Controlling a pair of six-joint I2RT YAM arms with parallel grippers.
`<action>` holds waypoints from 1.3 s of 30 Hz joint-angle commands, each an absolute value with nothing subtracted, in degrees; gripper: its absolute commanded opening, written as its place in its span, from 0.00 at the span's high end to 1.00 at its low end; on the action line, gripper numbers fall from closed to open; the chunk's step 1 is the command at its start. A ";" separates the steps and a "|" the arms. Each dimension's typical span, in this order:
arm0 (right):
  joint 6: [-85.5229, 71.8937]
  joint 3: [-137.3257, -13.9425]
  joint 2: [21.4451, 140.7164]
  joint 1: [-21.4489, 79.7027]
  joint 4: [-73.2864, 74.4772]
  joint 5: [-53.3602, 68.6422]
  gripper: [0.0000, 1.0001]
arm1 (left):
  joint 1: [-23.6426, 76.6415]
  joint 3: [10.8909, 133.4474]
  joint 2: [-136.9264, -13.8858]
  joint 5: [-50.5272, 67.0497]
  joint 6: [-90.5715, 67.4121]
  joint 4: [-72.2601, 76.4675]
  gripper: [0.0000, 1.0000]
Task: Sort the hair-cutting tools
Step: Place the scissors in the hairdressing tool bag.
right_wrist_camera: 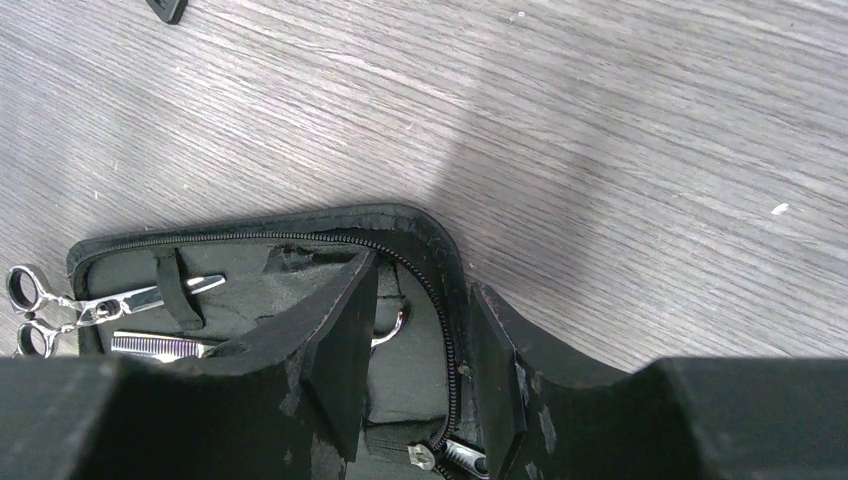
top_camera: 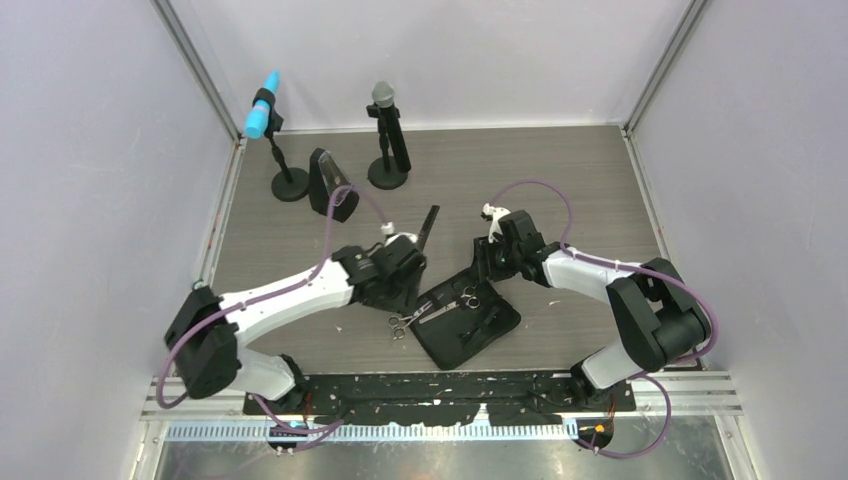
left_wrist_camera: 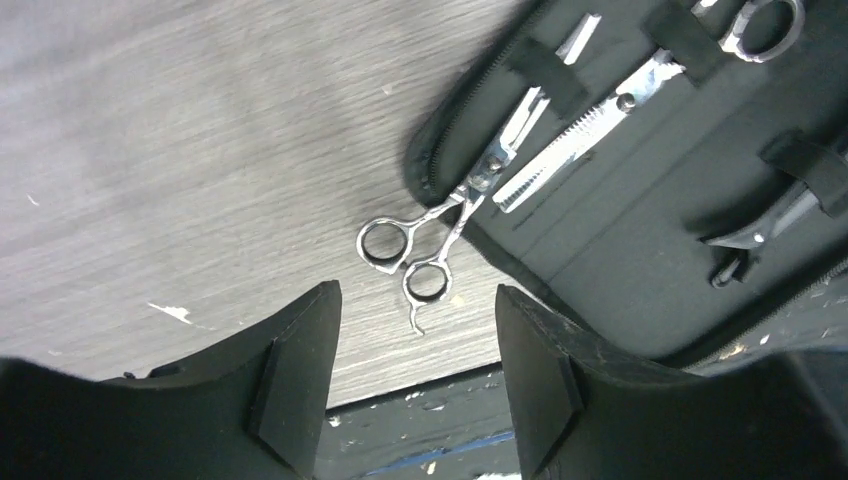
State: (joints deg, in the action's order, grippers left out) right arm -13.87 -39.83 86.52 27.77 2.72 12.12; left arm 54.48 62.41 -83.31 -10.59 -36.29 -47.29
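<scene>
Silver scissors (left_wrist_camera: pixel 455 205) lie with blades strapped inside the open black pouch (left_wrist_camera: pixel 640 270), finger rings jutting onto the bench (left_wrist_camera: pixel 200 150) just ahead of the left tool (left_wrist_camera: pixel 415 300), spread wide and empty. The right tool (right_wrist_camera: pixel 420 280), parted, straddles the pouch's zippered rim.

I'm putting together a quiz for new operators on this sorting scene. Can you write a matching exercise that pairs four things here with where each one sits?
Things:
1. plain scissors
2. toothed scissors
3. comb
4. right gripper

Places:
A. on the bare table, beyond the pouch
B. astride the pouch's zipped rim
C. handles jutting out past the pouch's edge
D. lying wholly inside the pouch

Pairs: 1-C, 2-D, 3-A, 4-B
</scene>
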 commanded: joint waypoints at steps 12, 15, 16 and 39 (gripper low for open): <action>-14.90 -40.14 85.05 28.04 1.38 11.89 0.52 | 49.76 41.46 -76.96 -2.11 -60.47 -24.32 0.50; -14.80 -40.09 85.03 28.04 1.48 11.80 0.52 | 49.66 41.06 -77.19 -2.14 -60.83 -23.84 0.53; -14.73 -40.08 84.98 28.04 1.49 11.74 0.52 | 49.61 40.93 -76.93 -2.71 -60.94 -24.21 0.53; -14.47 -40.06 84.77 28.03 1.95 11.09 0.52 | 46.33 39.09 -77.04 -5.36 -59.26 -25.28 0.73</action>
